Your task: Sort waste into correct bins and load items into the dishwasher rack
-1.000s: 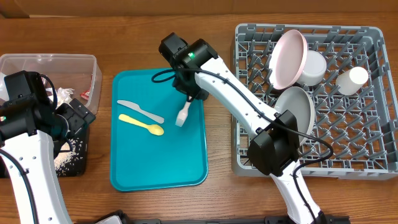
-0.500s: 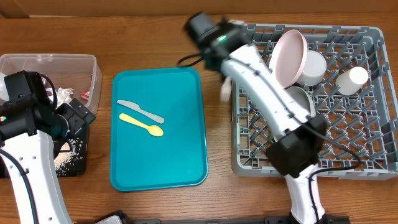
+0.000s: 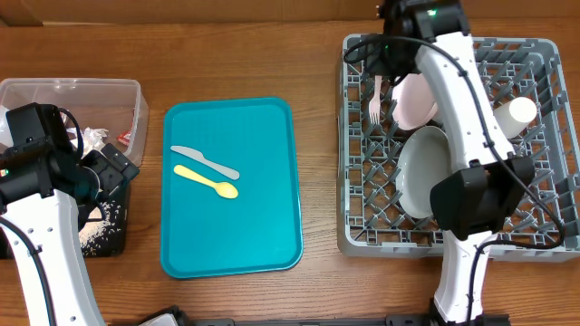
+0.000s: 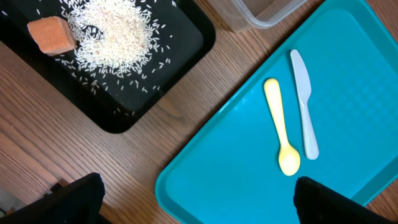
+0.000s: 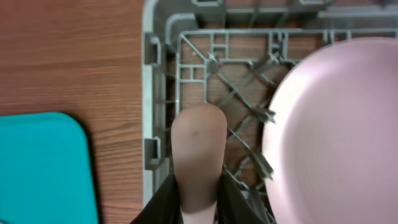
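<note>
Dishwasher rack (image 3: 507, 43): plates are stood on edge among the pegs, so the far-left cells are left free for cutlery.
Teal tray (image 3: 263, 235): yellow spoon (image 3: 207, 182) and grey knife (image 3: 205, 162) are laid side by side, well left of the rack.
Right gripper (image 5: 199, 205): pinched on the pale fork (image 3: 375, 98), which is held over the far-left cells, just left of the pinkish plate (image 3: 415, 100).
Left gripper (image 4: 199, 205): spread wide, nothing held.

Pale fork (image 3: 375, 98) over rack (image 3: 535, 43) far-L corner, by tilted pink plate (image 3: 410, 100); yellow spoon (image 3: 207, 181), grey knife (image 3: 204, 162) adjacent.
</note>
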### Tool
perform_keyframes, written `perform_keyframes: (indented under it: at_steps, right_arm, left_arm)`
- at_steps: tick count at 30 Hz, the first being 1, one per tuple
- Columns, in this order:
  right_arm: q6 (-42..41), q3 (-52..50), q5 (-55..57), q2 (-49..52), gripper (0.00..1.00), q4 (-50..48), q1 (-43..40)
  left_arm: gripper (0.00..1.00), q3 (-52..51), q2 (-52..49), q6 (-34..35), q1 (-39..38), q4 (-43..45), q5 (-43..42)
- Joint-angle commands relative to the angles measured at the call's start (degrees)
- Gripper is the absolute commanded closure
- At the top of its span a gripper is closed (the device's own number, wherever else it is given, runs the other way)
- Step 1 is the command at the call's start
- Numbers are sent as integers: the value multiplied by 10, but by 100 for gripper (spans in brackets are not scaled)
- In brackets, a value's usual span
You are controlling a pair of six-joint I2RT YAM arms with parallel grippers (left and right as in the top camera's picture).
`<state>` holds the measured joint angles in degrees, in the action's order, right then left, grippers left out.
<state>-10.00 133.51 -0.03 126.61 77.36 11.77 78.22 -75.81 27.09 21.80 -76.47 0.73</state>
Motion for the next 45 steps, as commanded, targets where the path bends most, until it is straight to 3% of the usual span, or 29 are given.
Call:
perform_keyframes:
  at_steps: [1,9,17,21,26,28,35,38,45]
  right_arm:
    - [30,-8,-59,-12,93,-16,-2]
    - [27,-17,-63,18,89,-32,1]
    - [11,-14,-61,26,75,-29,1]
    - [1,6,-76,26,59,-1,7]
    - [-6,34,-137,14,55,17,35]
    - [-21,35,-155,5,48,9,51]
    - [-96,34,-168,9,0,-25,121]
    - [-116,34,-165,15,0,-48,152]
    - [-307,30,-69,51,0,-132,224]
  left_arm:
    - [0,-2,1,8,3,1,8]
    - [0,-2,1,8,3,1,8]
    - [0,-2,1,8,3,1,8]
    - [0,-2,1,8,3,1,8]
    - [0,-2,1,8,3,1,8]
    - [0,-2,1,8,3,1,8]
    - [0,-2,1,8,3,1,8]
    - [0,-2,1,8,3,1,8]
    - [0,-2,1,8,3,1,8]
